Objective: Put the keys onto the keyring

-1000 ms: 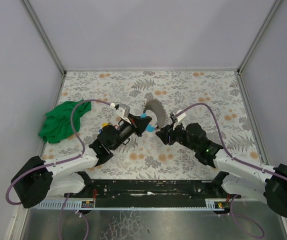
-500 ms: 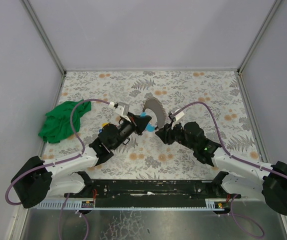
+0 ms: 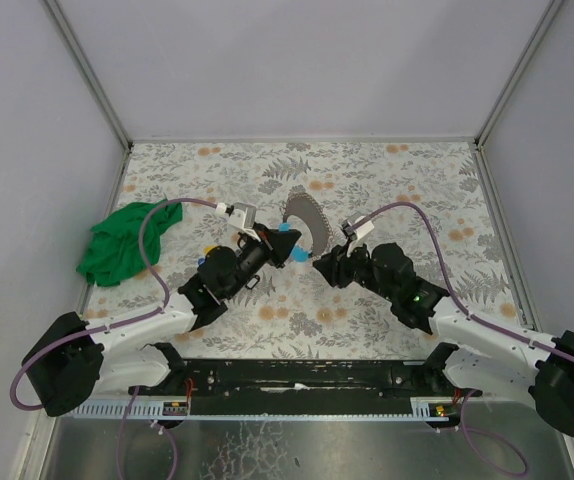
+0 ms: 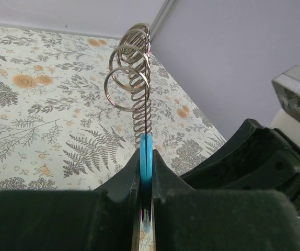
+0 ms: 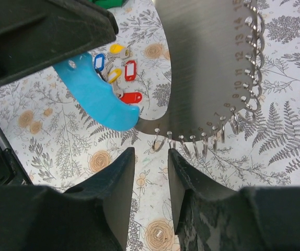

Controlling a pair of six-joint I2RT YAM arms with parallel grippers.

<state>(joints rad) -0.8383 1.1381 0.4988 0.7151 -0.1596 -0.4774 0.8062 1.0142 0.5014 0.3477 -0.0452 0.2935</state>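
Your left gripper [image 4: 146, 168] is pinched on the keyring's [image 5: 207, 68] light-blue handle. A curved steel plate, numbered along its ring-lined edge, extends from it. Your right gripper [image 5: 151, 159] stands spread just under those rings. Colour-tagged keys [image 5: 130, 69] lie on the table [image 5: 278, 157].

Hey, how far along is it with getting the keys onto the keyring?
Done: the left claw is shut on the keyring by its blue handle, holding it up. In hand: the right claw, open and empty, sits just by the end rings. Left: the tagged keys lie on the table and no ring in view carries one, so all the threading remains.
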